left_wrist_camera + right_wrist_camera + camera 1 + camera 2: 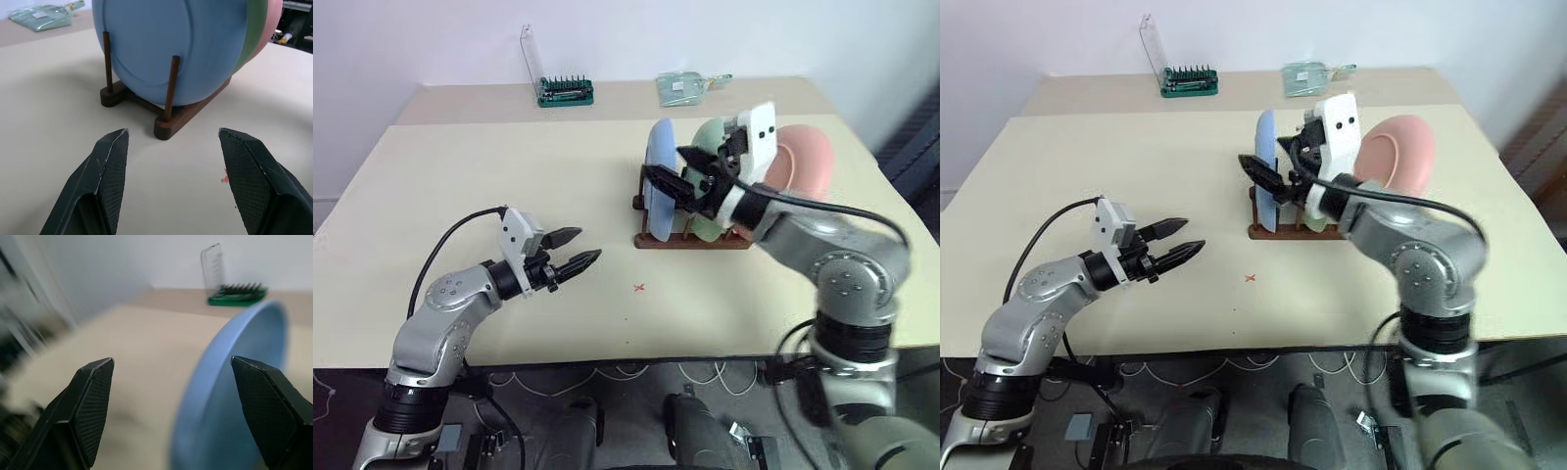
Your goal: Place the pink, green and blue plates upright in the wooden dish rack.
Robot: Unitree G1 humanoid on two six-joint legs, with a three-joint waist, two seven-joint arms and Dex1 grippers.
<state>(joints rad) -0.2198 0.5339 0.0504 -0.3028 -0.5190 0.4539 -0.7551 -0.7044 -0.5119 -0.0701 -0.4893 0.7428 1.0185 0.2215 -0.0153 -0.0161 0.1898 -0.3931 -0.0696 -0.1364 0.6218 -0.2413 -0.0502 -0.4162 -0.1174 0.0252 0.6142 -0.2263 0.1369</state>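
The wooden dish rack (697, 241) stands right of the table's middle with all three plates upright in it. The blue plate (658, 181) is nearest my left side, the green plate (709, 137) is behind it, and the pink plate (806, 162) is at the far end. My right gripper (674, 168) is open at the blue plate's top rim; the rim (230, 396) lies between its spread fingers without being pinched. My left gripper (585, 245) is open and empty, hovering low over the table and pointing at the rack (168, 125) and blue plate (171, 44).
A green bit holder (566, 91) with a clear raised lid and a clear plastic packet (683, 88) lie at the table's back edge. A small red mark (639, 287) is on the tabletop in front of the rack. The right arm's cable hangs over the rack's right end.
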